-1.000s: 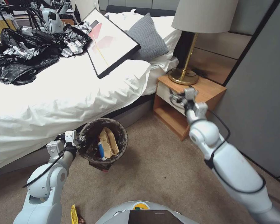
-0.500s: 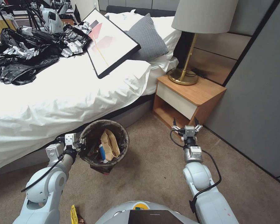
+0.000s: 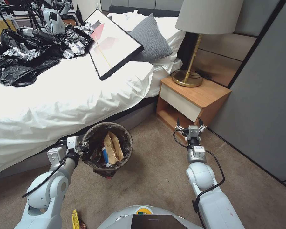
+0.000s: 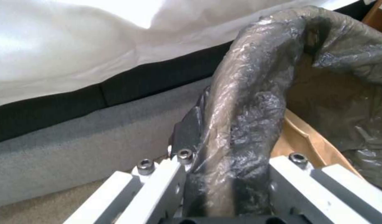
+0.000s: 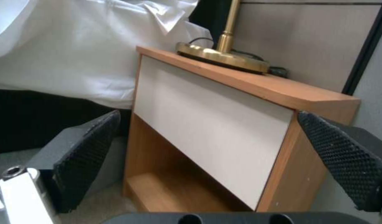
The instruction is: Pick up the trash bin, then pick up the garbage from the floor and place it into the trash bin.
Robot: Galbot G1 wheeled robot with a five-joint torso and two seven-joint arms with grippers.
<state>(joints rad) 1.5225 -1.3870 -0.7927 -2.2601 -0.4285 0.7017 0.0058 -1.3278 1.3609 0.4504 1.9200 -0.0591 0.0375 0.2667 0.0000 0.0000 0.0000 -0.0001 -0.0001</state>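
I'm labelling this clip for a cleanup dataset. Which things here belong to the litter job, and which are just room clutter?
Job:
trash bin, rim clamped by left end effector
brown paper bag inside the bin
yellow wrapper on the carpet
right end effector, open, above carpet

Clutter:
bed
black bags
framed picture
grey pillow
lamp
nightstand

Head camera looks down at bed (image 3: 70, 95) and nightstand (image 3: 194, 95); wrist cameras view these close.
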